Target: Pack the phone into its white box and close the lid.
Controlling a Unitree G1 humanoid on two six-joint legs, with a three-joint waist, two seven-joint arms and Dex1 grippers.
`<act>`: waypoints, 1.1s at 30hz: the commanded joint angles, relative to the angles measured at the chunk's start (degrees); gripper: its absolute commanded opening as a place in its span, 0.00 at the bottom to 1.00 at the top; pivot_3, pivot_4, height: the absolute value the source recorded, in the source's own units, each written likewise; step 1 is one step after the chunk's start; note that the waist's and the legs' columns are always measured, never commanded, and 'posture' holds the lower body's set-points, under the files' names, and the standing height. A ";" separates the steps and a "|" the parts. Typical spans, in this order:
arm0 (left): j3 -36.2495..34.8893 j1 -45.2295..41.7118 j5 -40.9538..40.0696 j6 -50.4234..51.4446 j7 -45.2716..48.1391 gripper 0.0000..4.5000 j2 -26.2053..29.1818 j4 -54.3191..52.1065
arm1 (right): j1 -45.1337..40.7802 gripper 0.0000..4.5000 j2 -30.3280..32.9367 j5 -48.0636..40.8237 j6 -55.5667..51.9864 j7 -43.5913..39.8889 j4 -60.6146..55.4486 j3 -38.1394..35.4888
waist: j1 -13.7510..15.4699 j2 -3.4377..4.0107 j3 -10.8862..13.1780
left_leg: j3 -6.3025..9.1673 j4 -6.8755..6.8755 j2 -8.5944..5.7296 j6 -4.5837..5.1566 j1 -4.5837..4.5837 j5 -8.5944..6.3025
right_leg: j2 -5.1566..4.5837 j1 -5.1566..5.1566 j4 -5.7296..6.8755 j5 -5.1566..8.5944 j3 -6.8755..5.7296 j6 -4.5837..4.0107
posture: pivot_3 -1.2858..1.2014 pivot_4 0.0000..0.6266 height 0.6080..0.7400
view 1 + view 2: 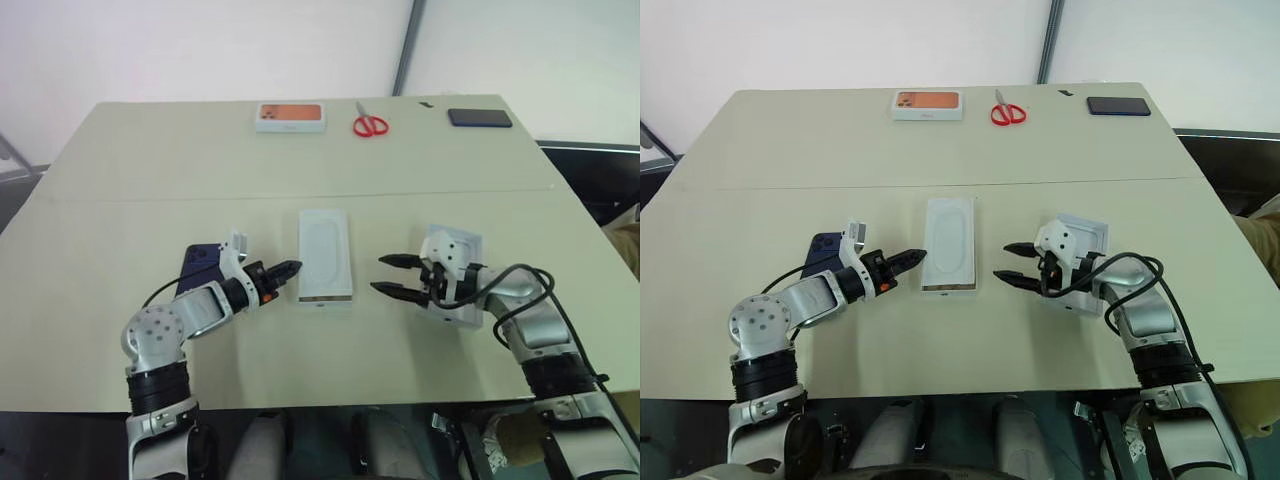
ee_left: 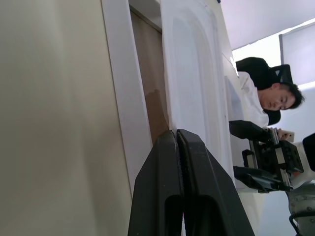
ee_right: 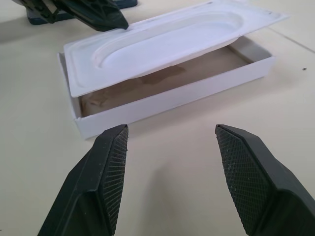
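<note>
Bare table around the white box, its opening blocked by tilted insert.

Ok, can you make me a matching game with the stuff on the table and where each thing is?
Things:
1. scissors
2. white box
3. phone
4. insert

Places:
A. lying tilted on top of the white box
B. at the table's far edge, beside the orange-topped box
C. behind the left gripper
D. mid-table, between the two grippers

Pairs: 1-B, 2-D, 3-C, 4-A
</note>
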State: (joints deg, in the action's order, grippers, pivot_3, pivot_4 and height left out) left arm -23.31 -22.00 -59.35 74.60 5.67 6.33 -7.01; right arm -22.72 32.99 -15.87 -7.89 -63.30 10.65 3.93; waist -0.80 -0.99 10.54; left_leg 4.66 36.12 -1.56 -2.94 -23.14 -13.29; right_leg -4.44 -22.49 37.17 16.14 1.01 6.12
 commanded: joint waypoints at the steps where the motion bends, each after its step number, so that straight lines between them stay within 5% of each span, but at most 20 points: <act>1: 0.59 0.23 -1.36 -0.14 0.14 0.20 0.86 -2.21 | -1.56 0.66 0.15 0.40 1.96 -0.03 0.48 -0.68 | 0.05 0.00 0.00 | 0.00 0.00 0.00 0.00 0.00 0.00 | 0.00 0.00 0.00 0.00 -0.01 0.00 | 0.52 0.24 1.00; 7: 2.30 -0.06 0.56 -1.46 0.93 0.86 3.69 -2.54 | -2.39 0.66 -0.44 1.07 3.13 0.02 1.61 -0.31 | 0.05 0.00 0.00 | 0.01 -0.02 0.00 0.00 -0.01 0.00 | 0.00 -0.01 -0.01 0.00 -0.01 0.00 | 0.52 0.24 1.00; 14: 4.37 -0.67 1.72 -4.50 4.11 0.86 7.51 -3.50 | -4.46 0.66 -3.11 0.66 2.73 1.18 0.50 0.13 | -0.02 0.00 0.00 | 0.01 -0.02 0.00 -0.01 0.00 0.01 | 0.02 -0.02 0.02 0.00 -0.01 0.00 | 0.52 0.24 1.00; 17: 7.73 -0.18 7.23 -13.91 10.16 0.86 10.53 -6.69 | -6.19 0.66 -6.16 -1.22 -0.59 2.73 -2.08 0.18 | -0.05 0.01 0.00 | 0.01 -0.02 0.01 -0.01 -0.02 0.01 | 0.02 -0.03 0.01 0.00 0.00 -0.01 | 0.52 0.24 1.00; 23: 9.07 3.73 16.72 -30.38 22.06 0.88 18.25 -4.88 | -7.36 0.02 -10.84 3.60 0.13 6.82 -2.65 4.92 | -0.11 0.04 0.00 | -0.03 -0.16 0.03 -0.04 -0.04 0.02 | 0.02 -0.16 0.00 0.00 0.03 -0.03 | 0.52 0.24 1.00; 33: 9.13 8.96 25.24 -43.64 35.28 0.88 28.29 1.82 | -13.01 0.01 -15.25 14.12 1.23 12.77 3.91 12.62 | 0.02 0.08 0.03 | -0.01 -0.17 0.05 -0.03 -0.18 0.02 | -0.03 -0.30 -0.01 0.01 0.02 -0.05 | 0.52 0.24 1.00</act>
State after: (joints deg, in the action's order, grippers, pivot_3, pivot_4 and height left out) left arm -13.69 -13.20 -34.80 32.97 39.39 34.04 -4.58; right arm -34.40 18.09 -2.34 -7.01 -50.76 15.18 16.18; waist -0.78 -0.91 10.57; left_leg 4.67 35.95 -1.49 -2.96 -23.33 -13.27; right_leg -4.47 -22.79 37.16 16.15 1.02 6.07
